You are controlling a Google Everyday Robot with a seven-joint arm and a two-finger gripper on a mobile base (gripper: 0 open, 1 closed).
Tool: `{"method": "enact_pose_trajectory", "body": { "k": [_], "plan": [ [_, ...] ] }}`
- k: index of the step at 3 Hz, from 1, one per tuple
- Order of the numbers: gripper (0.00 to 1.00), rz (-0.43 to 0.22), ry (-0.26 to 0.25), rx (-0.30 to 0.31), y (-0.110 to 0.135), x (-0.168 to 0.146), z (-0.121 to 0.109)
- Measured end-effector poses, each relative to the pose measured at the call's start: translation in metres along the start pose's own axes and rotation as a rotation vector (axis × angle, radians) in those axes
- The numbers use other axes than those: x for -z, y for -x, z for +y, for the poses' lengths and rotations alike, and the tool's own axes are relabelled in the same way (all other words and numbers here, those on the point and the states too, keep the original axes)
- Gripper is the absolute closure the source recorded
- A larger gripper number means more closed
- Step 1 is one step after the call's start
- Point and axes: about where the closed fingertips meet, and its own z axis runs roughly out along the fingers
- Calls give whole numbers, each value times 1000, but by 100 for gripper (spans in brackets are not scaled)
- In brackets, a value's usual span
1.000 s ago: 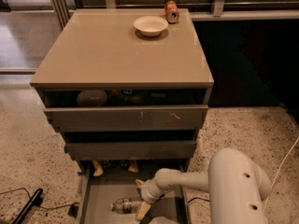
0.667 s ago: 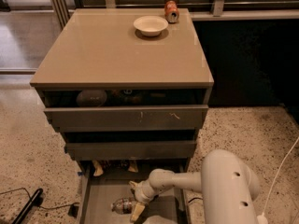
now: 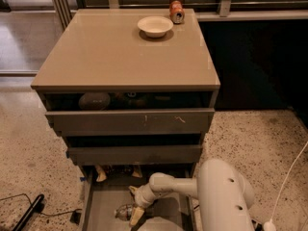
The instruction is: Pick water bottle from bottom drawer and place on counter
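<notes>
- Clear thin plastic: the bottle (image 3: 123, 211) lies on its side on the grey floor of the open bottom drawer (image 3: 103, 202), towards the front and left of the middle.
- The gripper (image 3: 134, 203) is down in that drawer at the bottle's right end. Its two tan fingers are spread, one above the bottle and one at its end, and they are not pinching it.
- I cannot tell whether the lower finger touches the bottle or only sits just beside it.
- I judge the bottle light and likely near empty. A nudge would send it rolling or skidding across the smooth floor.
- The wall looks soft and crinkly, so it should dent under the fingers. A firm squeeze may make it pop out sideways.
- The best hold seems to be across the round body near its middle, with the fingers either side of the long axis. The capped neck is stiffer but narrow and easy to miss.
- The drawers above do not overhang the bottle, so the lift can go straight up.
- The tan table (image 3: 110, 52) has broad bare room in front of the bowl (image 3: 155, 26) and can (image 3: 176, 11).
- If stood upright, the light bottle could tip.
</notes>
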Motion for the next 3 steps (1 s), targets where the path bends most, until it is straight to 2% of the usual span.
{"method": "enact_pose_trajectory", "body": {
  "k": [1,2,3],
  "plan": [
    [0,0,0,0,0,0,0],
    [23,0,0,0,0,0,0],
    [54,0,0,0,0,0,0]
  ]
}}
